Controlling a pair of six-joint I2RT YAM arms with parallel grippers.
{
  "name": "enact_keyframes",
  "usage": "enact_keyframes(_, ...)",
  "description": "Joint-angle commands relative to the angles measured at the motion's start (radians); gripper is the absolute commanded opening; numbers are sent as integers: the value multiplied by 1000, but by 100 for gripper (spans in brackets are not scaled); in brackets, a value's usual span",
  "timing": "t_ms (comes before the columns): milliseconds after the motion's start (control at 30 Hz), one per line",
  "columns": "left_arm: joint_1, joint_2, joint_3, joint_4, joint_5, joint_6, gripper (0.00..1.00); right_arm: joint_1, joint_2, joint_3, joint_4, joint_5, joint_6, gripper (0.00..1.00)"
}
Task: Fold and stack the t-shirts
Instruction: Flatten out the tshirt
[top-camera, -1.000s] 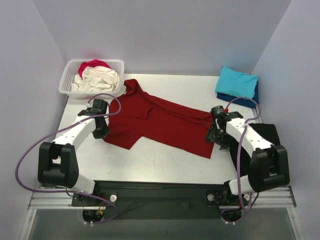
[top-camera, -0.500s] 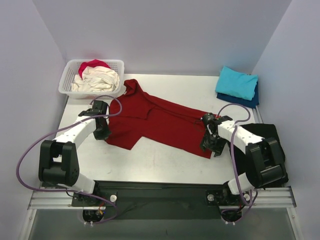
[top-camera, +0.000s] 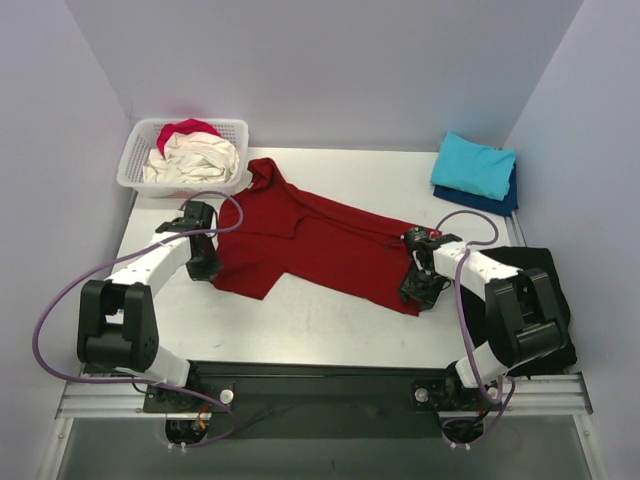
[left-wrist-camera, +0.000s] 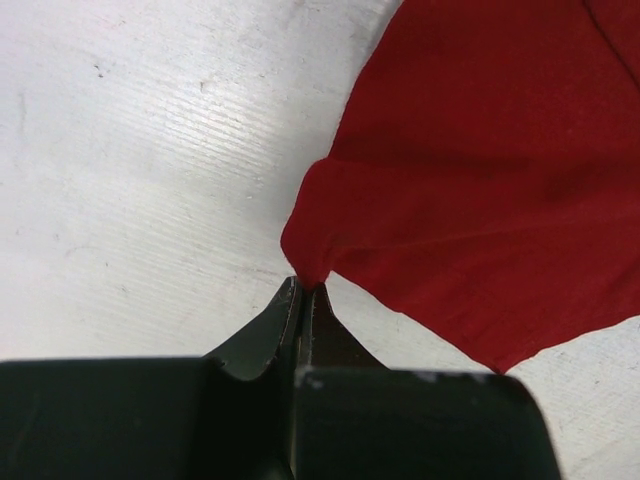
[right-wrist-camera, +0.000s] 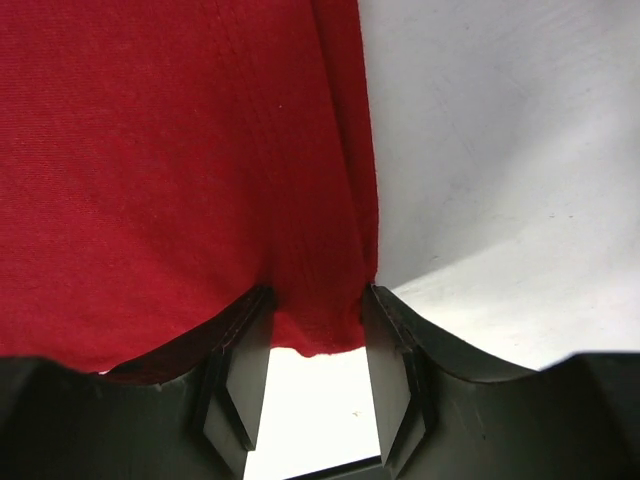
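Cloth is pinched in the left pincer (left-wrist-camera: 300, 300): its two black tips are pressed together on a small peak of the dark red t-shirt (left-wrist-camera: 480, 170), taken at the edge of the sleeve nearest the left arm. From that nip the fabric rises in a soft fold and then spreads flat over the pale worktop (left-wrist-camera: 130, 150).

The right pincer (right-wrist-camera: 315, 295) stands apart, its fingers (right-wrist-camera: 390, 380) one on each side of a lower corner of the same dark red t-shirt (right-wrist-camera: 150, 150). The stitched hem runs down into the gap and the cloth touches both inner faces. To the right of that corner lies bare worktop (right-wrist-camera: 500, 150).

From above, the left pincer (top-camera: 203, 263) sits at the shirt's left sleeve and the right pincer (top-camera: 418, 288) at the near right corner of its hem. The dark red t-shirt (top-camera: 320, 245) lies spread on a slant between them across the middle of the worktop (top-camera: 300, 320), collar toward the far left, hem toward the near right.

At the far left corner stands a white lattice basket (top-camera: 135, 165) holding the cream t-shirt (top-camera: 200, 155), with the pink-red t-shirt (top-camera: 185, 128) showing behind it. At the far right corner the turquoise t-shirt (top-camera: 475, 165) lies folded on top of the folded navy blue t-shirt (top-camera: 497, 203).
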Motion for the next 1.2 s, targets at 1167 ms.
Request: enact_keyframes(1167,49,-1,33,7,0,50,0,62,-119,-125,-36,63,94,46)
